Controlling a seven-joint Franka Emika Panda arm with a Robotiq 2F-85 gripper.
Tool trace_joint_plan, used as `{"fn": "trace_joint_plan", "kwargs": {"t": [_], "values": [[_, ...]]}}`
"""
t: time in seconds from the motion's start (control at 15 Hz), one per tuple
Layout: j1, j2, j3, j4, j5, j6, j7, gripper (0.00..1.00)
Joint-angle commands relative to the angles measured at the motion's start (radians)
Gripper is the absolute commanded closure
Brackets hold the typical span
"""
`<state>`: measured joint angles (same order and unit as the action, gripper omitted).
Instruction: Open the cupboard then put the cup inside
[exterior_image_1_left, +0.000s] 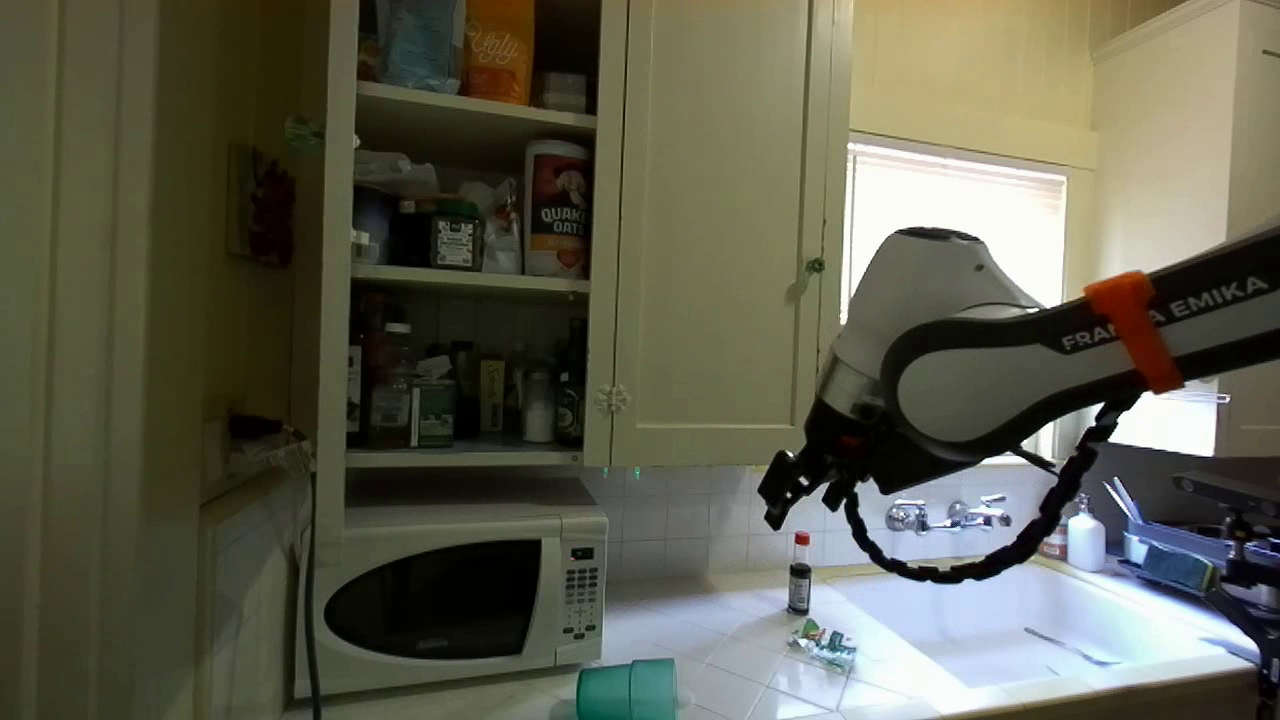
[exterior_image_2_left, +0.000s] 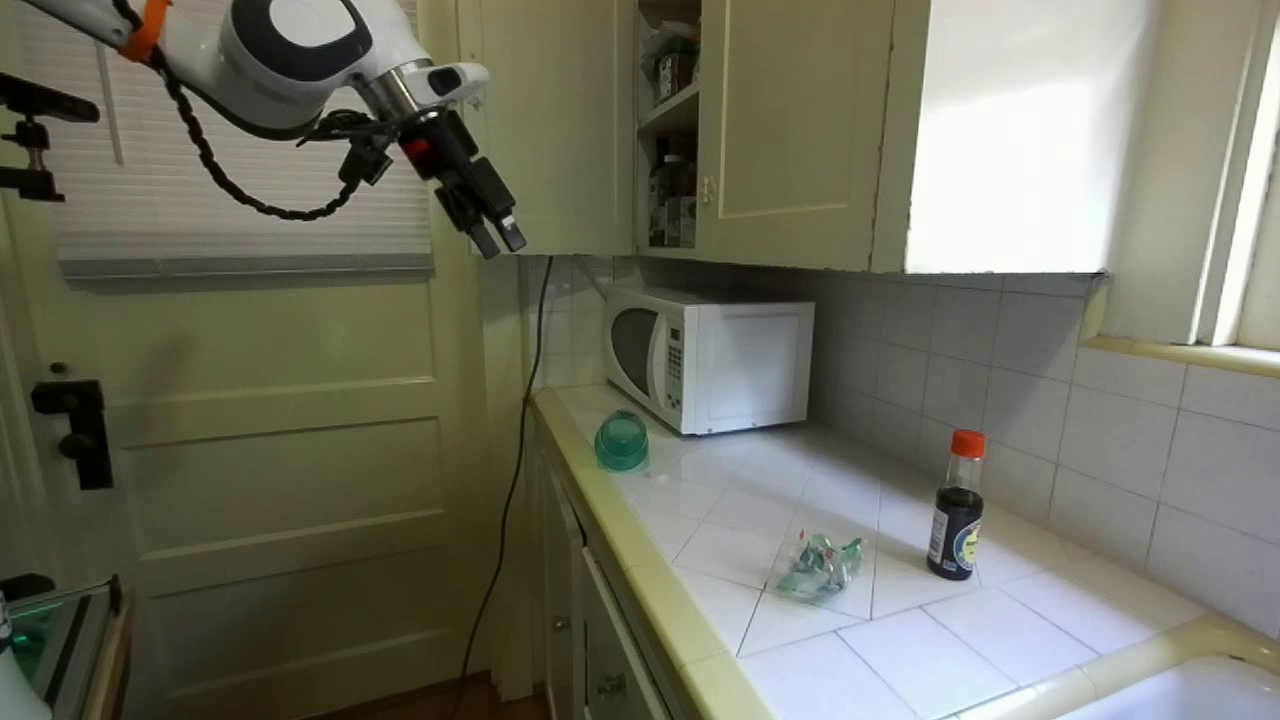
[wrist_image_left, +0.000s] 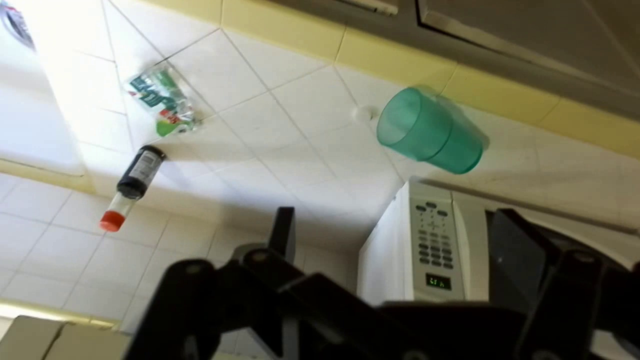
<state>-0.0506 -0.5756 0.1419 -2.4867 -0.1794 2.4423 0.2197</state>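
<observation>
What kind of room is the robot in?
Most likely a kitchen, maybe in someone's home. There's a microwave on the tiled counter, a white sink, and a tub of oats on a shelf.

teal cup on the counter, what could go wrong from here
The cup lies on its side near the yellow counter edge; a nudge might roll it off. The cupboard door looks shut, and the open gripper could slip off its small knob when pulling.
</observation>
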Motion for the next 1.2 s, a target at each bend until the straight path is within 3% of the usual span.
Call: {"fn": "trace_joint_plan", "kwargs": {"t": [0.0, 0.13, 1.13], "values": [[-0.035, -0.064, -0.02, 0.042, -0.008, -0.033, 0.001, 0.0], [-0.025, -0.079, -0.05, 0.078, 0.019, -0.044, -0.033, 0.0], [-0.035, -0.063, -0.037, 0.08, 0.006, -0.015, -0.018, 0.0]]}}
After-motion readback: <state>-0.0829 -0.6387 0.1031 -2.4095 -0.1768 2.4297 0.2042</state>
